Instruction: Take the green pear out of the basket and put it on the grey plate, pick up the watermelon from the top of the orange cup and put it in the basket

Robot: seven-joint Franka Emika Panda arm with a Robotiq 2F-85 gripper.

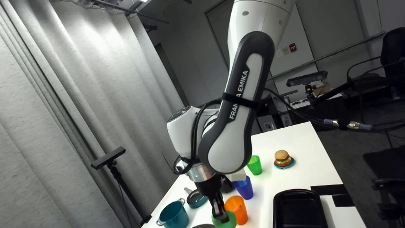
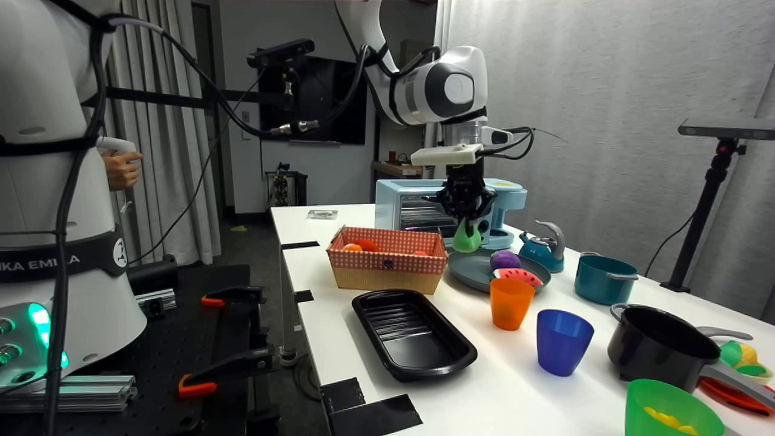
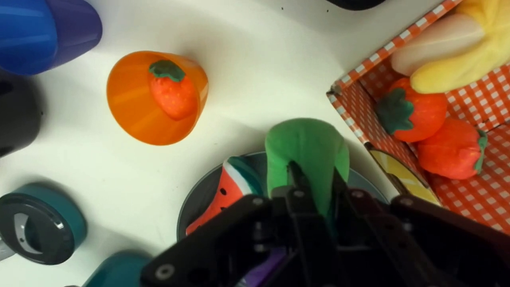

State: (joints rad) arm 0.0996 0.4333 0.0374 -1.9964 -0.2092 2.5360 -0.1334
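My gripper point(image 3: 314, 169) is shut on the green pear point(image 3: 306, 139); both fingers press into it. In an exterior view the pear point(image 2: 467, 239) hangs over the edge of the grey plate point(image 2: 469, 275) nearest the basket; any gap is hard to judge. The watermelon slice point(image 2: 521, 277) lies on the plate beside a purple fruit point(image 2: 504, 260). The orange cup point(image 2: 510, 306) stands just off the plate; in the wrist view a strawberry point(image 3: 175, 99) is in it. The rectangular red-checked basket point(image 2: 387, 278) stands beside the plate, with strawberries point(image 3: 430, 107) and a banana point(image 3: 470, 52) inside.
A blue toy oven point(image 2: 418, 206) and teal kettle point(image 2: 542, 251) stand behind the plate. A teal pot point(image 2: 605, 281), black saucepan point(image 2: 654, 339), blue cup point(image 2: 563, 342) and green cup point(image 2: 672, 412) stand to one side. A black tray point(image 2: 415, 336) lies before the basket.
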